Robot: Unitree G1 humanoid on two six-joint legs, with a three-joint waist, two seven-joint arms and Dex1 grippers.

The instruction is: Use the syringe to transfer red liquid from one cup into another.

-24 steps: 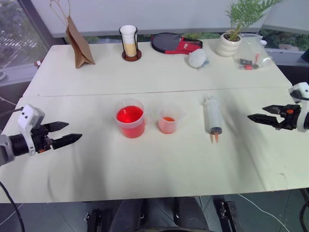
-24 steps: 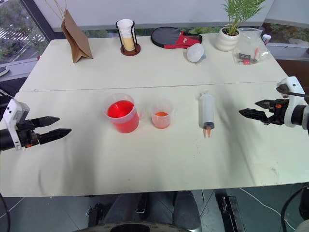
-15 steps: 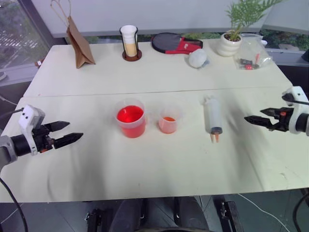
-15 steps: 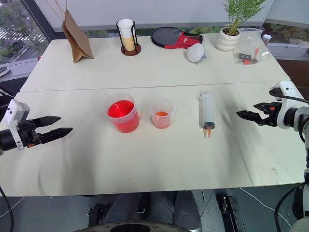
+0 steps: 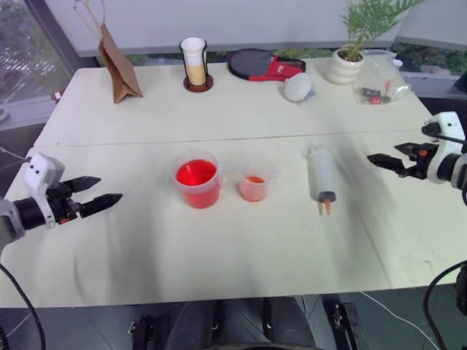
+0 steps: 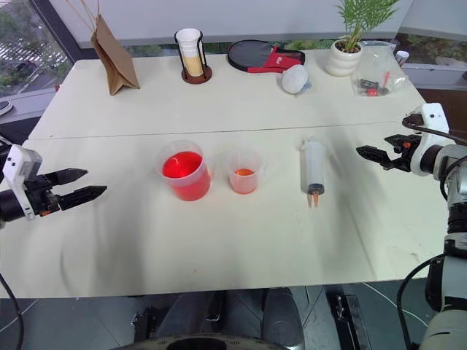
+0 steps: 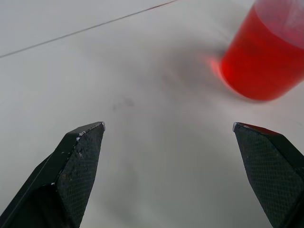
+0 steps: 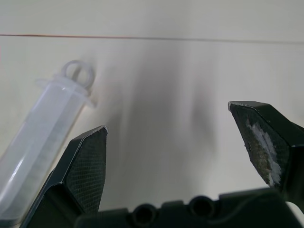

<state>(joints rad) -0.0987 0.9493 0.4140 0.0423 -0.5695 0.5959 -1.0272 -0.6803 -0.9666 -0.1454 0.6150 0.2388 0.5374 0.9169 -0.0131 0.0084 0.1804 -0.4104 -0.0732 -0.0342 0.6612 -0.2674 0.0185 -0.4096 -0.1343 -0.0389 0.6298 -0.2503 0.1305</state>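
While both grippers' fingers are spread wide and empty, the right gripper [image 5: 385, 162] should reach the syringe [image 5: 322, 179] near the table's middle and grab its barrel.

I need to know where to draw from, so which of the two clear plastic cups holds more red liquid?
The larger clear plastic beaker, left of the smaller cup: it glows vivid red, mostly full; the smaller holds a shallow, paler layer.

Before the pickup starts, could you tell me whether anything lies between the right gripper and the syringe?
Nothing visible does. The right gripper, open and empty, hovers to the right of the syringe, with bare table between them.
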